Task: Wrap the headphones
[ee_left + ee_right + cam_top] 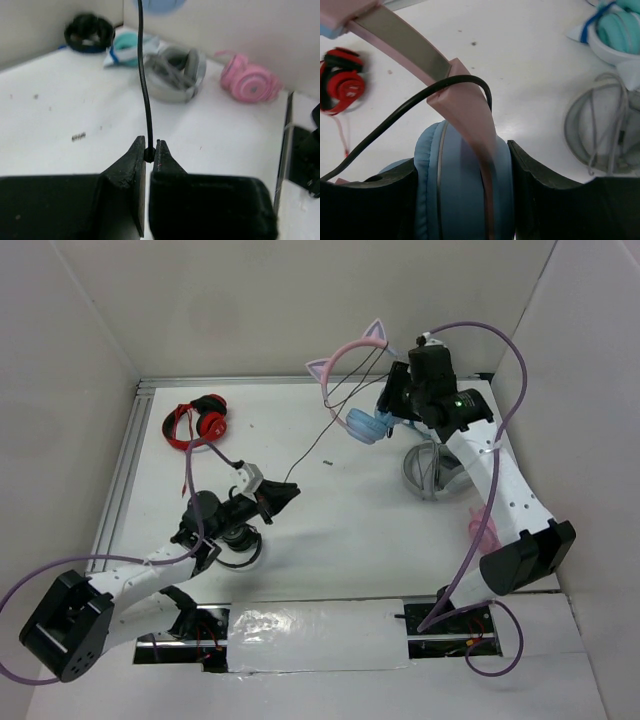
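Right hand (463, 167) clamping headphones (437, 192) by ear cups, left hand (150, 149) pinching cable (144, 82)

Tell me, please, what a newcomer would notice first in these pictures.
The pink cat-ear headphones stand out, held high at the back right with the right gripper shut on their blue ear cups. Their black cable runs down to the left gripper, which pinches it front left.

The headphones (362, 426) hang lifted at the back, just right of the middle, pink band arching upward with 2 cat ears, light blue cups pressed together below, thin black cable (145, 100) stretched taut.
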### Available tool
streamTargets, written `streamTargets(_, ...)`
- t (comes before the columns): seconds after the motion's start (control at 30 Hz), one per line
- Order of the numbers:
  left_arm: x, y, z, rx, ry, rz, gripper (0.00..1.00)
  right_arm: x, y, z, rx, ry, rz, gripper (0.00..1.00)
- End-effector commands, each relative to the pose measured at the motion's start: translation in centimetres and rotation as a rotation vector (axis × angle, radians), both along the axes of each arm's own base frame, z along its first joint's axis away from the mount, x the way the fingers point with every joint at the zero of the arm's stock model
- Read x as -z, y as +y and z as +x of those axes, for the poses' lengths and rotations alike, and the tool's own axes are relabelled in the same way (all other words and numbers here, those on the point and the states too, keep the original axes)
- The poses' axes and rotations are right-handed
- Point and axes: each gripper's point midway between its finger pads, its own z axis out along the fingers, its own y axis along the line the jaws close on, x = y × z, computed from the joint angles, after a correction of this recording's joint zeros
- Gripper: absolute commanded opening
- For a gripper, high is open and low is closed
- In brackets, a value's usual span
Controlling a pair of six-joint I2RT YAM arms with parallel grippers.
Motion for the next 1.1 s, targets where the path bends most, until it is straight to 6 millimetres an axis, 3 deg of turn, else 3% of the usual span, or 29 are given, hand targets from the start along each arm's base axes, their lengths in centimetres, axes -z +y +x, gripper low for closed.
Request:
streamTargets(0.0,1.2,0.2,1.4,-0.035,-0.016,0.074,0.0,-9.1,3.1,-0.5,-0.226,-0.283,0.17,0.0)
streamTargets(0.07,1.5,0.3,2.2,-0.053,0.002,0.091,0.0,-10.3,4.6,-1.9,-0.4,-0.323,0.139,0.0)
streamTargets(0.17,1.8,0.8,3.5,-0.082,0.013,0.12,0.0,-9.7,6.0,-4.7,-0.665,-0.306,0.033,0.0)
streamTargets(0.23,1.9,1.5,4.6,-0.105,0.022,0.133,0.0,-8.3,5.7,-5.8,-0.756,-0.284,-0.067,0.0)
streamTargets(0.37,2.3,2.9,7.2,-0.145,0.069,0.153,0.0,-5.8,4.3,-6.5,-0.785,-0.238,-0.203,0.0)
streamTargets(0.57,1.4,3.5,9.3,-0.117,-0.044,0.185,0.0,-2.9,3.4,-7.0,-0.821,-0.175,-0.327,0.0)
streamTargets(0.83,2.4,0.9,11.0,0.066,-0.086,0.283,0.0,1.3,7.1,-8.8,-1.086,-0.126,-0.457,0.0)
streamTargets(0.87,1.5,0.7,11.6,0.069,-0.105,0.285,0.0,1.9,7.3,-8.8,-1.093,-0.107,-0.482,0.0)
streamTargets(1.07,2.4,0.5,12.5,0.109,-0.105,0.385,0.0,7.7,6.7,-7.8,-1.077,0.104,-0.619,0.0)
